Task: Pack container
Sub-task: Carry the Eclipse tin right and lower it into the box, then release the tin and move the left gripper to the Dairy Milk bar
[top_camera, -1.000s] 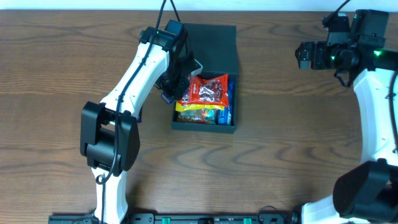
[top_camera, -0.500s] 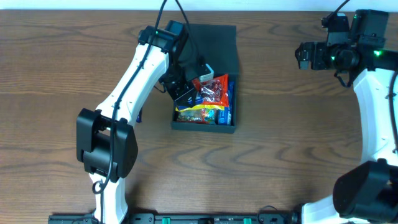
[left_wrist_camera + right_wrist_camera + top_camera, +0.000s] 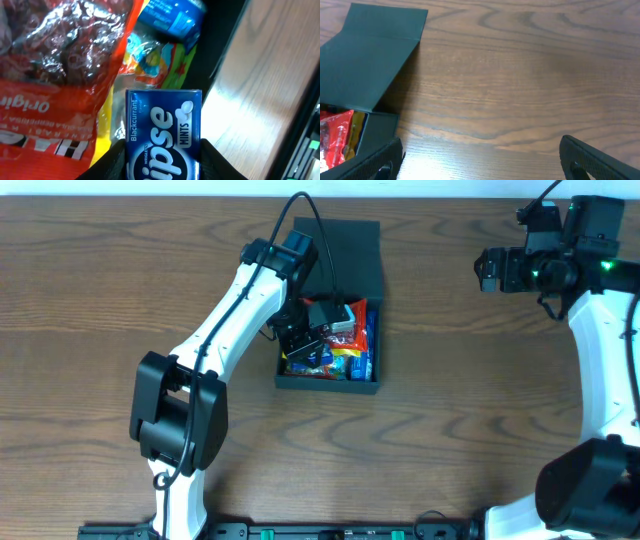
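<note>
Mint box [image 3: 163, 131] clamped in left gripper [image 3: 162, 162], snack packets [image 3: 60, 60] and container [image 3: 345, 250] just beneath; right gripper [image 3: 482, 159] spread wide above table [image 3: 520, 75].

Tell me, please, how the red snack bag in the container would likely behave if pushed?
The red snack bag looks crinkled and glossy, so it would probably buckle rather than slide stiffly. Its lumpy contents suggest it may shift unevenly.

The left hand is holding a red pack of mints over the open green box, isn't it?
Not red: the pack of mints is blue, as the left wrist view shows. The left hand does hold it over the open green box.
</note>
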Robot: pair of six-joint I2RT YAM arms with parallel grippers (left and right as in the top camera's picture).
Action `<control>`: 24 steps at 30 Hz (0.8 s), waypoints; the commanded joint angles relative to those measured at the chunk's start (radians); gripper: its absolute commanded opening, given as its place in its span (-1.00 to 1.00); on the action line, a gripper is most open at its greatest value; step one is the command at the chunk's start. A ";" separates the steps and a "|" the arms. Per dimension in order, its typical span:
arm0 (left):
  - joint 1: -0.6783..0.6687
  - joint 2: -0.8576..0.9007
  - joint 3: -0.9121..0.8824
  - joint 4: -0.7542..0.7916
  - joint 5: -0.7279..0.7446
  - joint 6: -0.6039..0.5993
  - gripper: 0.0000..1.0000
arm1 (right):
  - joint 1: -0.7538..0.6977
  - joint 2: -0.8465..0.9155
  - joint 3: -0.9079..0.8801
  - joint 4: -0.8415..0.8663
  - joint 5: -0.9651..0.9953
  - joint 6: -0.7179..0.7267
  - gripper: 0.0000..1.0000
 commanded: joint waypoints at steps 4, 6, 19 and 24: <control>0.001 -0.015 -0.004 0.007 -0.040 -0.015 0.90 | -0.007 -0.001 0.000 -0.003 -0.013 -0.016 0.99; 0.001 -0.015 -0.004 0.013 -0.040 -0.016 0.90 | -0.007 -0.001 0.000 -0.003 -0.013 -0.016 0.98; 0.098 -0.016 0.183 0.137 -0.192 -0.534 0.03 | -0.007 -0.001 0.000 -0.040 -0.013 -0.016 0.99; 0.232 -0.015 0.225 0.154 -0.230 -0.653 0.03 | -0.007 -0.001 -0.001 -0.060 -0.013 -0.015 0.98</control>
